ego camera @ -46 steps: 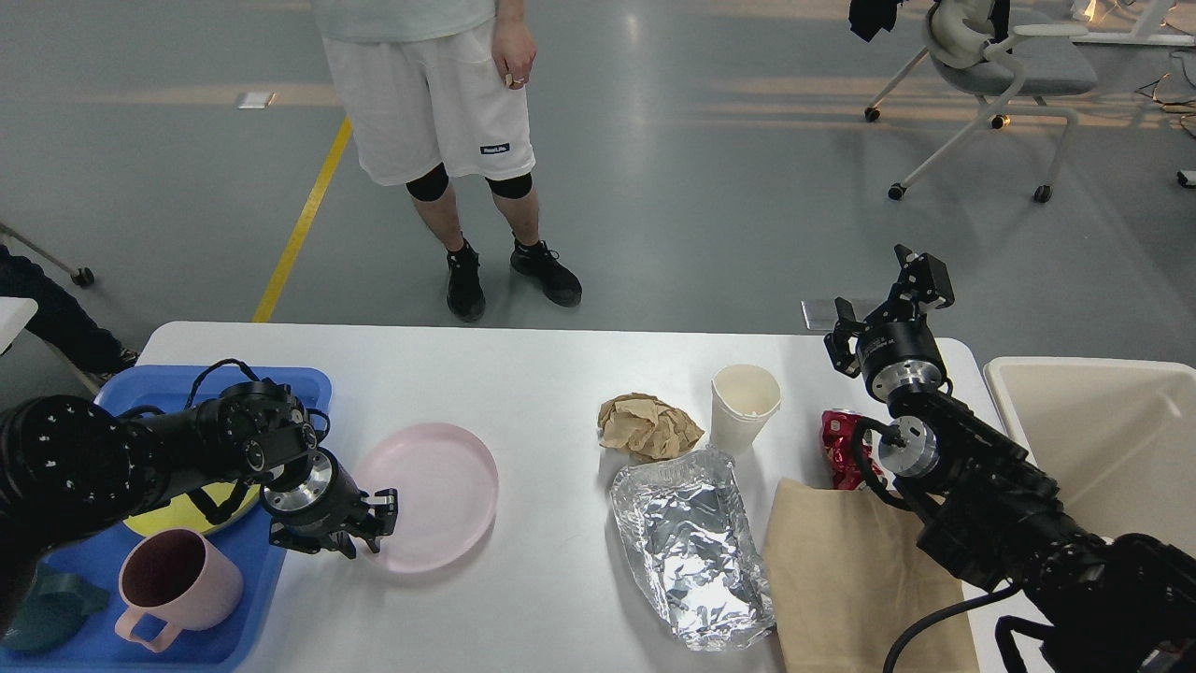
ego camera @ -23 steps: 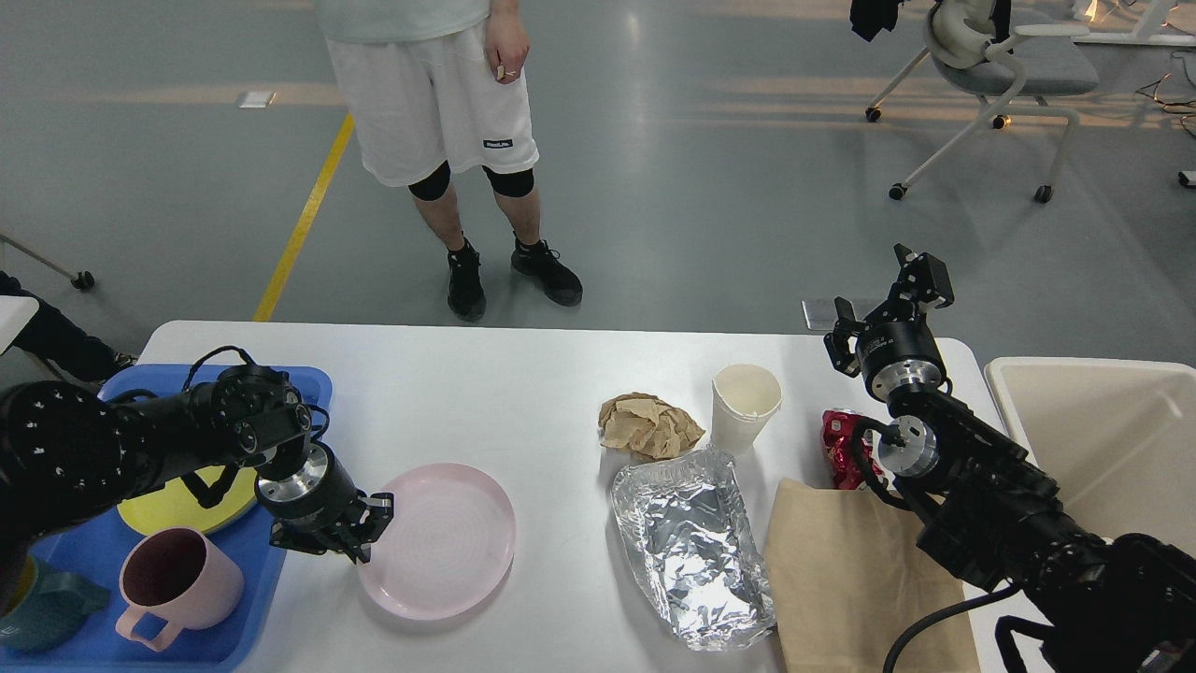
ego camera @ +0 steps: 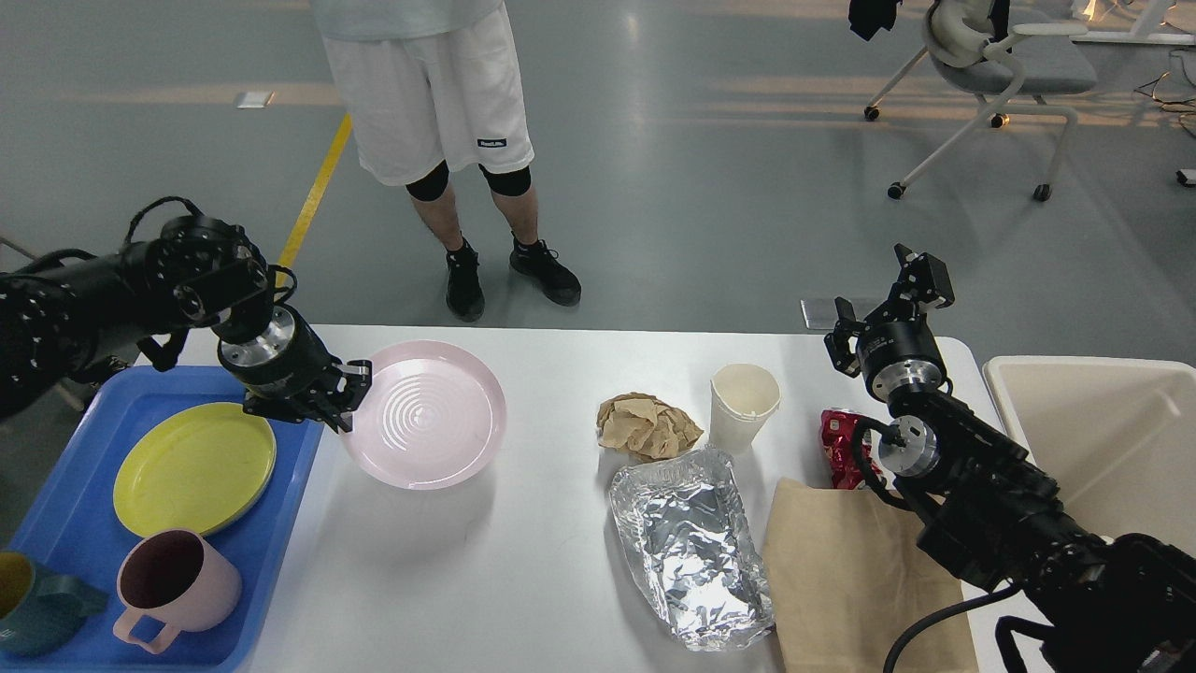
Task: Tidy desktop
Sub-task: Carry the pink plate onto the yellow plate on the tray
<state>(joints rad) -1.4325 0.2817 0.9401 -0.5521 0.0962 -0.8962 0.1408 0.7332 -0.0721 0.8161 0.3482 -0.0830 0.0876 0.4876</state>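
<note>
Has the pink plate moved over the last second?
Yes. The pink plate, gripped by the left tool, has risen off the desktop, now casting a shadow and sitting closer to the far edge.

Bright, even light; floor glare; sharp focus throughout

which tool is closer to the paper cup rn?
Right. The right tool hangs just right of and beyond the paper cup; the left tool is far left, gripping the pink plate.

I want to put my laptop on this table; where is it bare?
Bare: the desktop between the blue tray and the foil. Crowded: the right side, around the paper cup and brown bag.
</note>
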